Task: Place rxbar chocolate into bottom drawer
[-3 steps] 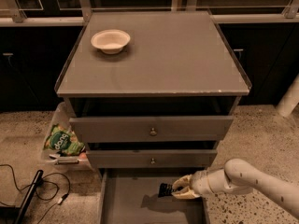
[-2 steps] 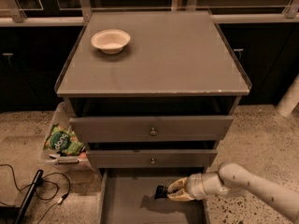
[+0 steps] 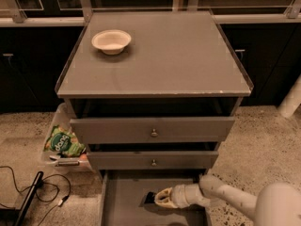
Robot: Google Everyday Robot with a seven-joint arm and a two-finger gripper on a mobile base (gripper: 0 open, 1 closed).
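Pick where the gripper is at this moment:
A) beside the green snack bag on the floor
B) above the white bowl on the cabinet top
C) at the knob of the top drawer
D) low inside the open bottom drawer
D: the gripper reaches in from the right, low over the floor of the bottom drawer, with the rxbar chocolate held at its tip.

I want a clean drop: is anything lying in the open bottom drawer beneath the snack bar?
Nothing visible does. The pincer holds the snack bar just above the bottom drawer, inside its front half, and the drawer floor under it looks bare.
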